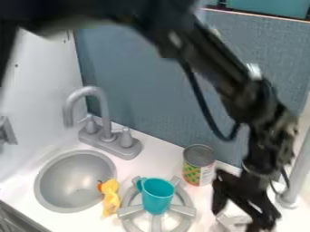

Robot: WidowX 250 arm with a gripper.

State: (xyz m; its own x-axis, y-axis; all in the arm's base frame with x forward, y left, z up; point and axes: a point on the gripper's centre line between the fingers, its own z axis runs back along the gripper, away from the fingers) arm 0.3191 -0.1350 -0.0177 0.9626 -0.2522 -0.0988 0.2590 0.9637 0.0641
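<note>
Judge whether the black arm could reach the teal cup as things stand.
Probably yes: the cup stands uncovered on the burner, and nothing tall seems to stand between it and the hand, though the can is close by.

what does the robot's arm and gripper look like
The arm is black and jointed, built of chunky segments, with a small pale spot on its upper part. A thin black cable loops down beside it. The gripper is black too, with an angular shape. I can't make out any lettering on either.
</note>
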